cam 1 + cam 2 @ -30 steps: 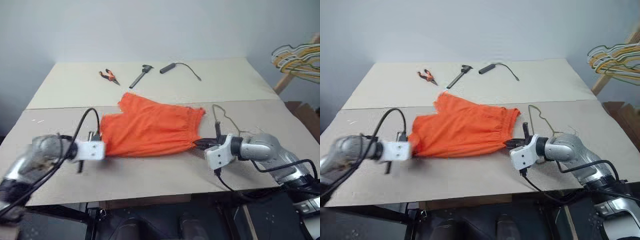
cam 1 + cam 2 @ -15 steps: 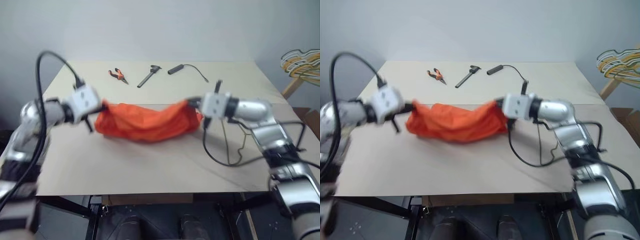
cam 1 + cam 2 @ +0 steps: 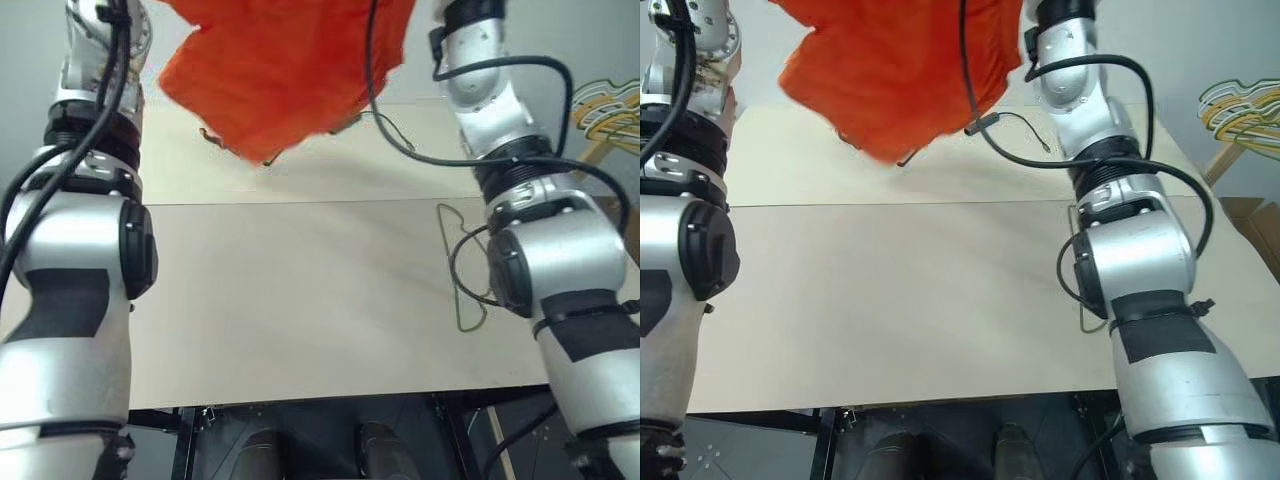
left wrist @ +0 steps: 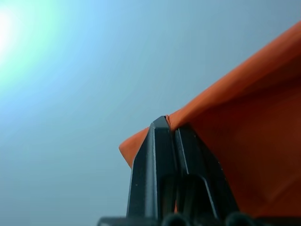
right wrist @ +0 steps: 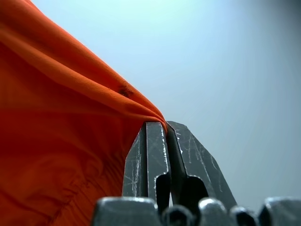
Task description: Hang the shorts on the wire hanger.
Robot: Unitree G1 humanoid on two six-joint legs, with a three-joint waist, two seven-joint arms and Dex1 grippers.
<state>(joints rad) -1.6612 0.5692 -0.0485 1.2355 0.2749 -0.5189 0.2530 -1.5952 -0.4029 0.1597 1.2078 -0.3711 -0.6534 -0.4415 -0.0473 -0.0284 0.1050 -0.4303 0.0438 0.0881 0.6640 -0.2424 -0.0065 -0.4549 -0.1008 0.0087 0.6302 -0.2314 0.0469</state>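
A pale beige table carries the things, its top crossed by a seam running side to side. The wire hanger lies flat on it, just inside the right arm and partly hidden behind it. Far beyond the hanger, near the back edge, lies a dark cable, and to its left a small tool, largely hidden.

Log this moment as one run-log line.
shorts: held aloft above table | left fingers: shut on shorts | right fingers: shut on shorts | wire hanger: flat on table, untouched
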